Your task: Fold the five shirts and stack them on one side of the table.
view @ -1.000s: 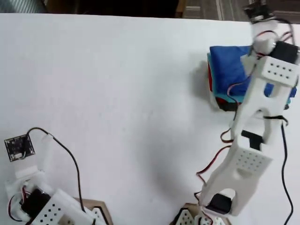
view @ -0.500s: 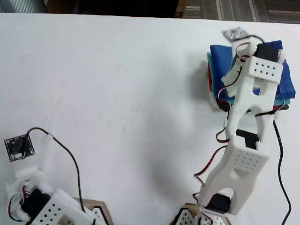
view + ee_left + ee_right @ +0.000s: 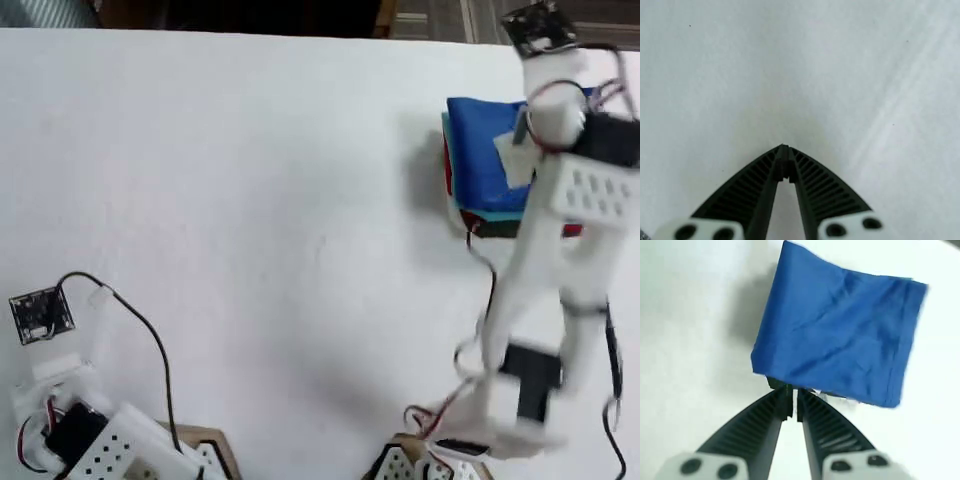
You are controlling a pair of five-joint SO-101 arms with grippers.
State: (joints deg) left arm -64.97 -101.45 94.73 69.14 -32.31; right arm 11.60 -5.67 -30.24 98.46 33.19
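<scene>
The stack of folded shirts (image 3: pixel 483 165) lies at the far right side of the white bench (image 3: pixel 250 200). A blue shirt (image 3: pixel 840 340) is on top, with teal, red and dark layers showing at the edge beneath. The right arm (image 3: pixel 565 200) stretches over the stack. The right arm's fingers (image 3: pixel 760 425) are closed on nothing, their tips just beside the blue shirt's edge. The left arm's fingers (image 3: pixel 755 190) are closed too, tips together above the bench.
</scene>
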